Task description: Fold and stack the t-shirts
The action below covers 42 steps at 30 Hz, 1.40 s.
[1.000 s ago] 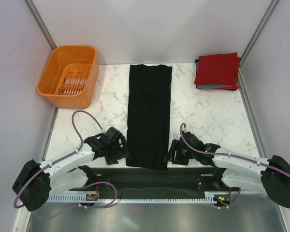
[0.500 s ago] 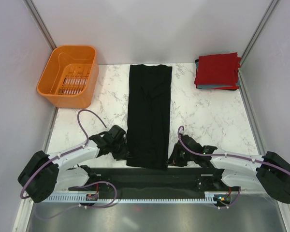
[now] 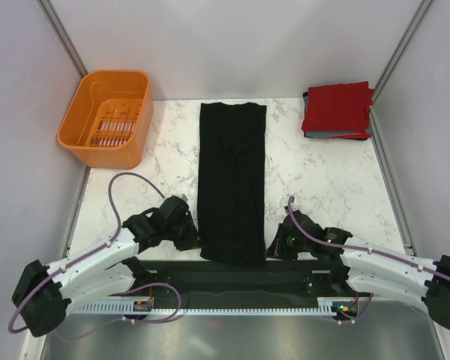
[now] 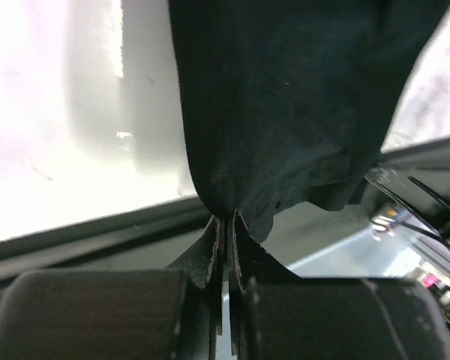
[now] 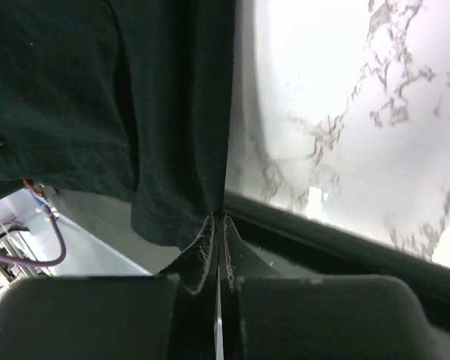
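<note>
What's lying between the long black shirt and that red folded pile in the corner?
Nothing visible. Only bare marble table lies between the black t-shirt and the red folded pile. The orange basket sits on the opposite side.

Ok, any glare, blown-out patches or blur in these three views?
Top external: even light, sharp, though the black t-shirt shows little fold detail. Left wrist: the table is blown out to white, and the left gripper, pinching the shirt's edge, is soft. Right wrist: table overexposed but veins readable; the right gripper near the lens is blurred.
</note>
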Each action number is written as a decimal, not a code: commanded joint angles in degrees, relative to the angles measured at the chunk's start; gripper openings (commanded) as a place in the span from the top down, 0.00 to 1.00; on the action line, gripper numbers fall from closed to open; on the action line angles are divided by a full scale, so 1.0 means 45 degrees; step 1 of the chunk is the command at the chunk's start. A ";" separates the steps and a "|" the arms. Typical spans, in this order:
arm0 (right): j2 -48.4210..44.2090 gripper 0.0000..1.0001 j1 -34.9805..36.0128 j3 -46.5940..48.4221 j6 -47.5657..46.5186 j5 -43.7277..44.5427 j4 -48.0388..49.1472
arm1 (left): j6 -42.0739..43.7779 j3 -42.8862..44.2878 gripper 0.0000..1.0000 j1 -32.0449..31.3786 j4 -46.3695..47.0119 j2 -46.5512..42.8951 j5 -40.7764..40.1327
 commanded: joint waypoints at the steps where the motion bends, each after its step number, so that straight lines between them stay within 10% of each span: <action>1: -0.0994 1.00 0.0079 0.1240 0.0047 0.0549 -0.2231 | -0.0866 0.0751 0.98 -0.0137 -0.1385 -0.1224 0.0306; 10: 0.0270 1.00 -0.0446 0.5869 -0.1728 0.3459 -0.4870 | 0.0440 0.4402 0.98 -0.0060 -0.3437 -0.0137 -0.1626; 24: 0.6541 1.00 -0.4664 1.2449 -0.6593 0.2701 -0.4792 | 0.3683 1.0515 0.98 0.3278 -0.3457 0.5605 -0.1101; 42: 1.1815 1.00 -0.5877 1.6047 -0.7239 0.1741 -0.4168 | 0.5188 1.4794 0.96 0.5604 -0.3457 1.2126 0.0287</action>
